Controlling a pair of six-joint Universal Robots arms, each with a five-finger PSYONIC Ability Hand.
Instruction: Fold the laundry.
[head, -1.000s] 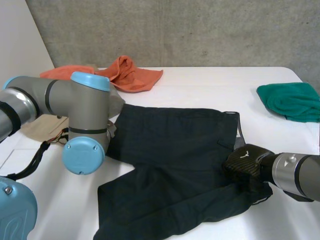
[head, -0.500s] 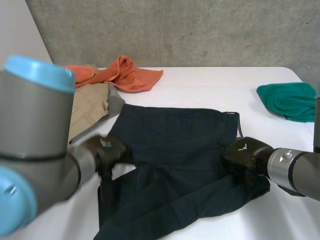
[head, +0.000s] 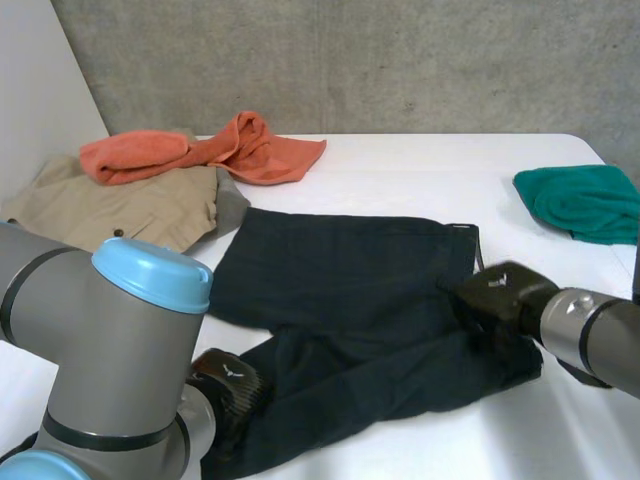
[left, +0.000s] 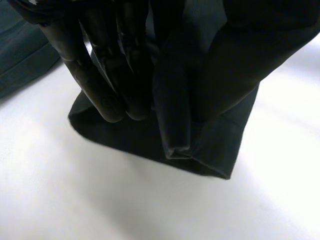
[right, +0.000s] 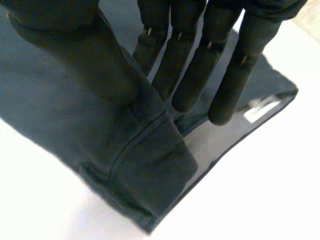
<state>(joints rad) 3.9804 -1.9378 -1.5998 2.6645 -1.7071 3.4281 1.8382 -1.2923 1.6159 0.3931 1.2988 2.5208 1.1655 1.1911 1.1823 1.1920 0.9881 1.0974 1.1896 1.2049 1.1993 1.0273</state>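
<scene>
Dark navy shorts (head: 350, 280) lie spread on the white table (head: 420, 170), waistband toward the right. My left hand (head: 228, 385) sits at the near left leg's hem. In the left wrist view its fingers (left: 107, 75) and thumb (left: 240, 55) pinch a bunched fold of the shorts (left: 200, 145) just above the table. My right hand (head: 497, 295) is at the shorts' right edge, at the waistband. In the right wrist view its thumb (right: 75, 45) presses a rolled edge of the shorts (right: 140, 170) against its fingers (right: 200, 65).
An orange towel (head: 215, 148) lies over a beige garment (head: 130, 205) at the back left. A green cloth (head: 585, 200) is bunched at the right edge. My left arm's big grey joint (head: 120, 340) fills the near left corner.
My left arm swung down and its hand closed on the near left leg hem. The right hand shifted slightly back with its hold, and the shorts' legs bunched up.
</scene>
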